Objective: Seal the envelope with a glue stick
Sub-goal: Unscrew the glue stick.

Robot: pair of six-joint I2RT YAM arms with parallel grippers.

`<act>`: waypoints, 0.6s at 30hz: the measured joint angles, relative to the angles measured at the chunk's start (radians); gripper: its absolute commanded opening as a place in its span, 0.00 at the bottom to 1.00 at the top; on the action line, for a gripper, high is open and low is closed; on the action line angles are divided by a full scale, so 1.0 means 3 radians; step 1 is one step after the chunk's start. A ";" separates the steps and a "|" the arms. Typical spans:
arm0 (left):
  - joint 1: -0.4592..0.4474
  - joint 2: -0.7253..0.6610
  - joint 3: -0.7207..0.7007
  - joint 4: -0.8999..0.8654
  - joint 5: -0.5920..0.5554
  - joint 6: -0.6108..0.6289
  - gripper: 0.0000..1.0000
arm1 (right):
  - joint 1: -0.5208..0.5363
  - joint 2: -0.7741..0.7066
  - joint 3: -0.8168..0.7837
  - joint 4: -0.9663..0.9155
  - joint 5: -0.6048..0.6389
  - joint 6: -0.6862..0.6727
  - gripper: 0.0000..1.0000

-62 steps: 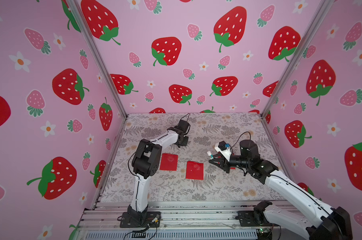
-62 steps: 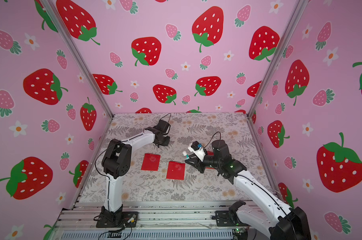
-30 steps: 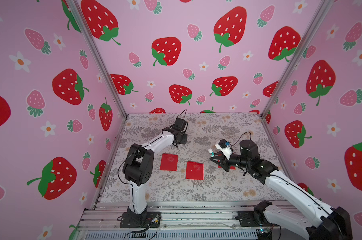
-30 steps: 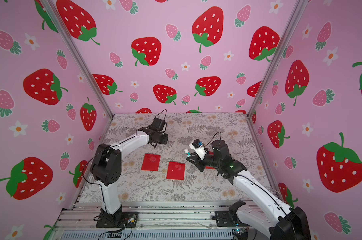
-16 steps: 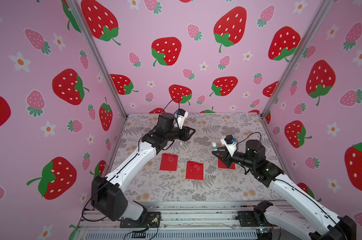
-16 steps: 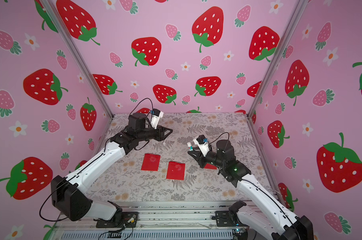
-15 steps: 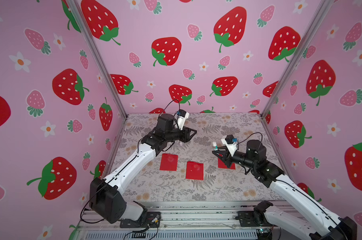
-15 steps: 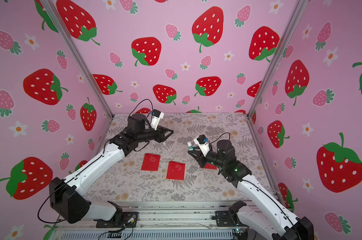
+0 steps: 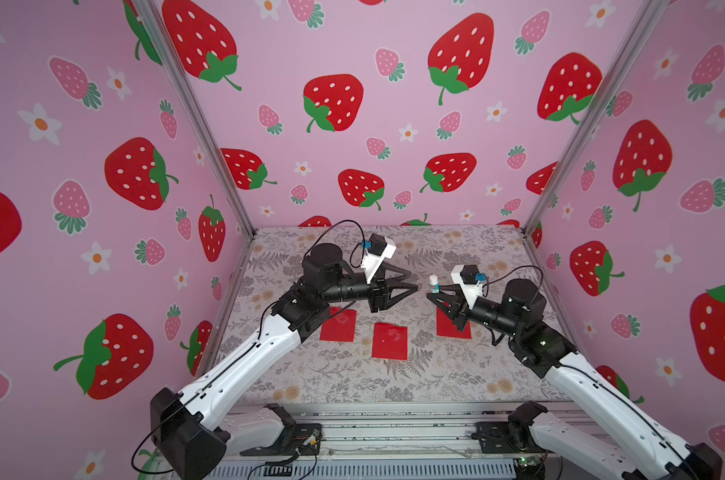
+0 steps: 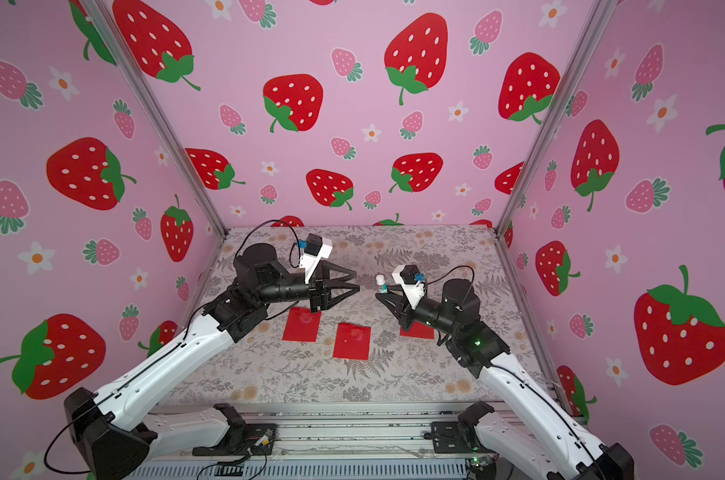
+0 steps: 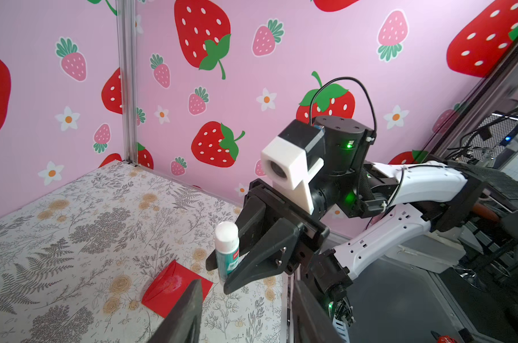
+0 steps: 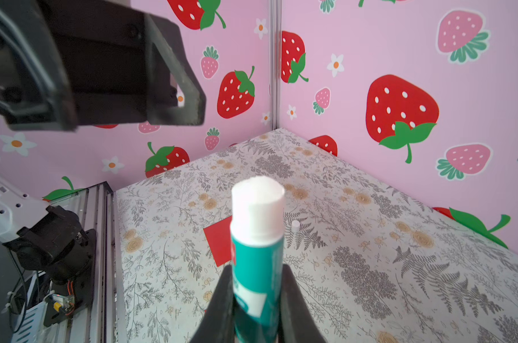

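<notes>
Now, right tool (image 11: 222, 274) clamped low on the glue stick (image 11: 227, 249), upright in the air above the right-hand red envelope (image 9: 446, 326); left tool (image 9: 412, 281) half-open, empty, near it (white end looks bare); I'd keep the grip firm, until the left tool closes on the stick, then open the right.

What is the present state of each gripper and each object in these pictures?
right gripper: shut on the glue stick, above the table.
glue stick: held upright, white end up.
left gripper: open, empty, in the air, pointing toward the right gripper.
left envelope: flat on the table.
middle envelope: flat on the table.
right envelope: flat, partly hidden by the right gripper.
</notes>
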State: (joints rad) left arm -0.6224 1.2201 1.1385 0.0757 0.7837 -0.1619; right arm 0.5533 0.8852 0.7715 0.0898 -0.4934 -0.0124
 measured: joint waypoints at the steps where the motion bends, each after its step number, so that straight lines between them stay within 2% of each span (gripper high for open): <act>1: -0.0003 0.0001 -0.0024 0.0028 0.0023 -0.0008 0.48 | 0.0000 -0.0023 0.0001 0.0023 -0.0033 0.0010 0.00; 18: -0.0271 0.0114 -0.0032 0.0340 0.0332 0.0015 0.40 | 0.0000 -0.0074 0.0060 0.0369 -0.0745 0.0212 0.00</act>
State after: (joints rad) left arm -0.7036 1.2545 1.1290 0.1776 0.8833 -0.1574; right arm 0.5533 0.8631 0.7895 0.2005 -0.7170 0.0513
